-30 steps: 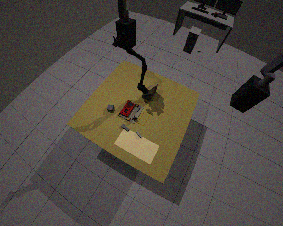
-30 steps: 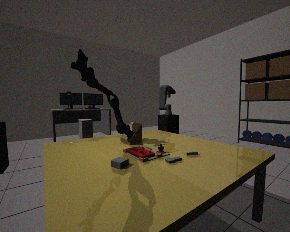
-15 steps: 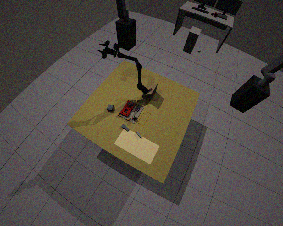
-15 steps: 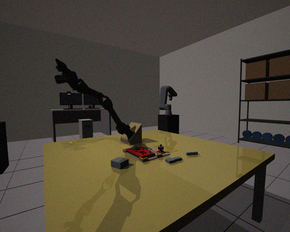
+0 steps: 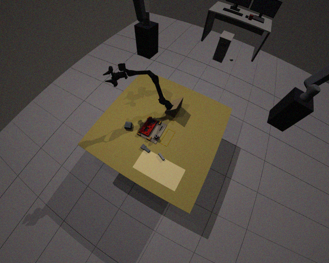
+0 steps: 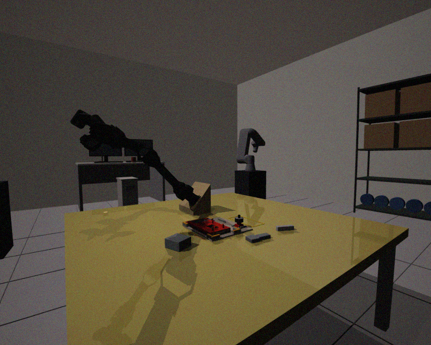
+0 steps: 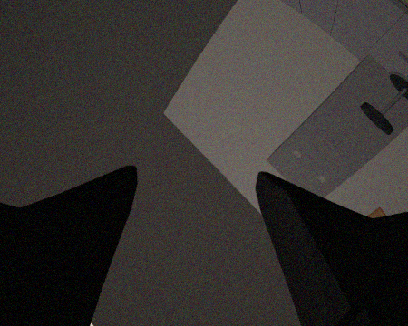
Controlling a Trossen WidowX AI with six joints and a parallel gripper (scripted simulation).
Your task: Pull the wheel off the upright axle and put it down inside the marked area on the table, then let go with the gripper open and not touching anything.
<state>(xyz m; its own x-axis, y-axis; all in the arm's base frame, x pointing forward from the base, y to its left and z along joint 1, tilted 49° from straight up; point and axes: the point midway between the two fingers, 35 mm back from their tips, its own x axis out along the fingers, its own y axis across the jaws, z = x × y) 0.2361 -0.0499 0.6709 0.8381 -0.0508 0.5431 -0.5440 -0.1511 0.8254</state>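
Your gripper [image 5: 110, 76] hangs high in the air beyond the far-left corner of the counter [image 5: 187, 158], out over the floor and well apart from everything you need. Its fingers are spread partway, with nothing but wall and ceiling showing between them in the wrist view, so it holds nothing. In the exterior view you see the gripper [image 6: 83, 130] raised well above the counter [image 6: 319, 252], the arm [image 6: 164, 174] stretching back and down to its base beside the tan wedge [image 6: 200, 198].

The wheel [image 5: 156, 136] sits on the upright axle at the near right corner of the board [image 5: 151, 128], which carries a red panel [image 5: 147, 126]. In the exterior view the wheel [image 6: 239, 219] shows as a small dark knob standing on the board [image 6: 223, 230]; it is too small for you to tell more. The marked area [image 5: 167, 137] lies just beside the board on its right, an outlined rectangle on the counter, with nothing inside it.

Nearby you have a grey block [image 5: 128, 125] left of the board, two flat grey pieces [image 5: 145, 148] [image 5: 161, 156] nearer the camera, and a pale rectangle [image 5: 159, 170] on the counter touching both pieces.
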